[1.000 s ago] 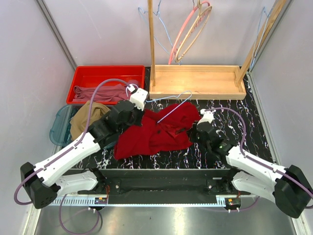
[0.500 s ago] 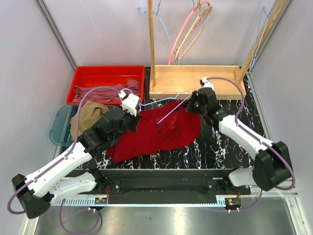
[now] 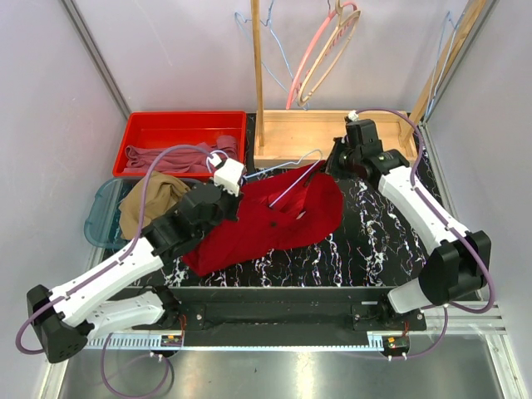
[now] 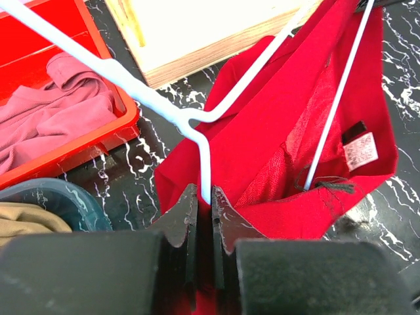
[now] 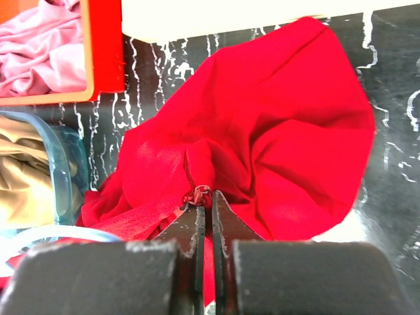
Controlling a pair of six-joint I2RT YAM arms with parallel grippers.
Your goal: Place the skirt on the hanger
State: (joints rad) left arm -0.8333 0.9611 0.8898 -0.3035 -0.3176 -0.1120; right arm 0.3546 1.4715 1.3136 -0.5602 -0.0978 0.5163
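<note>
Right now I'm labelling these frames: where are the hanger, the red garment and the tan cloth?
hanger (image 4: pixel 204 164): left wrist view, wire stem below the junction.
red garment (image 5: pixel 282 125): right wrist view, central fold.
tan cloth (image 3: pixel 130 209): top view, left part.

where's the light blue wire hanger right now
Top view, centre: the hanger is threaded into the red garment, just in front of the wooden rack base, with its wire pinched in the left gripper.

Three cloths — red garment (image 3: pixel 283 229), tan skirt (image 3: pixel 131 209), pink cloth (image 3: pixel 150 162) — two bins (red bin (image 3: pixel 183 116), blue tub (image 3: pixel 96 220)), one pink hanger (image 3: pixel 308 53), one wooden hanger (image 3: pixel 331 60).
</note>
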